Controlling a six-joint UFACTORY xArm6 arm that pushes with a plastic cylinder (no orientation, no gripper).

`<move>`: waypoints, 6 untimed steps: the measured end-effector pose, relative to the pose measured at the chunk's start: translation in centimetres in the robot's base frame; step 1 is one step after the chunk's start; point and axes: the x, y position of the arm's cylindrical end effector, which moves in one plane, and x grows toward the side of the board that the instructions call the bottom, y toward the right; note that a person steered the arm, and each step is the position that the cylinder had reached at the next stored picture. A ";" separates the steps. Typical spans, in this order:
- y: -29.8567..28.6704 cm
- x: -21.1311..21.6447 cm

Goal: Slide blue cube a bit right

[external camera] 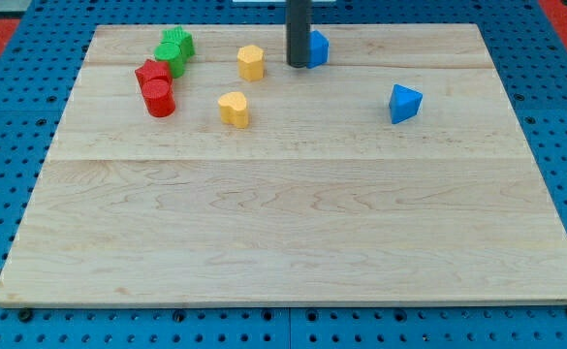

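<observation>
A blue cube (318, 47) sits near the view's top, just right of centre, partly hidden by my rod. My tip (298, 65) rests on the board against the cube's left side. A second blue block (405, 103), wedge-like in shape, lies further to the view's right and a little lower.
A yellow block (251, 62) stands left of my tip and another yellow block (234, 109) lies below it. Two green blocks (174, 48) and two red blocks (155, 87) cluster at the upper left. The wooden board (283, 223) sits on a blue pegboard.
</observation>
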 end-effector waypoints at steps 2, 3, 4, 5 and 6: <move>-0.7 1.0; -6.5 -1.0; -6.2 -4.3; -2.9 -4.4; 3.3 -3.3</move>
